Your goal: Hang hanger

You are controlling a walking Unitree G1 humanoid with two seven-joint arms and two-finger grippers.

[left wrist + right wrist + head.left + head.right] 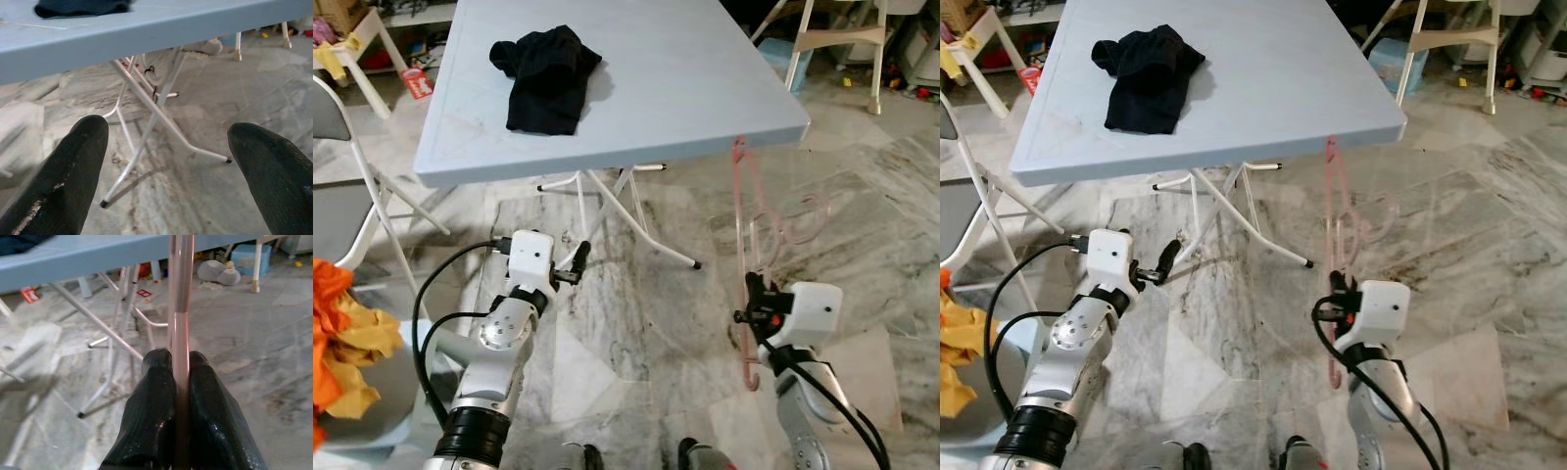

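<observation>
hanger (745, 255) faint, orange cloth (337, 338) cropped

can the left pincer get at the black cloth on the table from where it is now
Probably yes. The left pincer is open and free, below the table's near edge; the black cloth lies on top with nothing around it, so it must rise over the edge first.

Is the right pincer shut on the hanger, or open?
Shut on it. The right pincer has both black fingers pressed against the pink hanger, which runs up toward the table edge.
</observation>
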